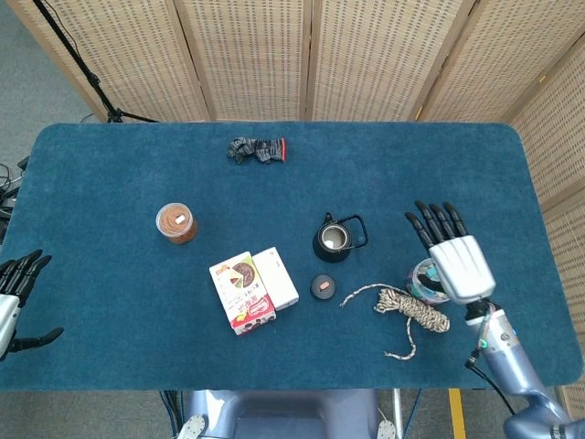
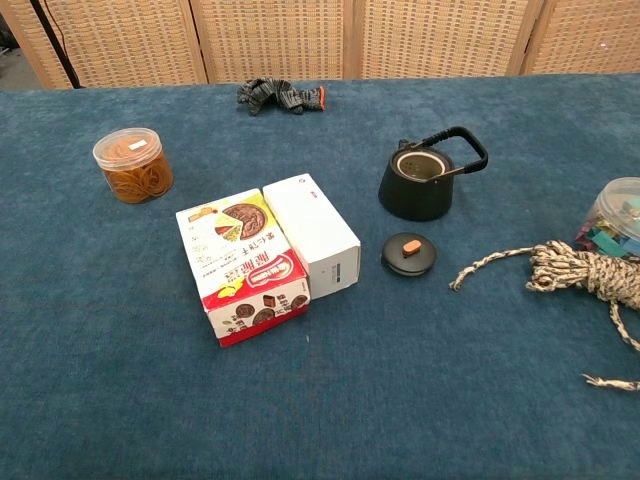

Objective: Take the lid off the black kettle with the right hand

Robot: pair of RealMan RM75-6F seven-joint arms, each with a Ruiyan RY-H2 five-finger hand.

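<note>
Blue table [image 1: 110,174], lid [image 2: 408,253] off black kettle [image 2: 418,184], left hand [image 1: 14,291] edge-cropped

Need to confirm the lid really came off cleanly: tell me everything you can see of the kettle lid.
The lid is a small round black disc with an orange-brown knob on top. It lies flat, knob up, on the blue table, just in front of the open black kettle and apart from it, right of the white box. Nothing touches it.
</note>
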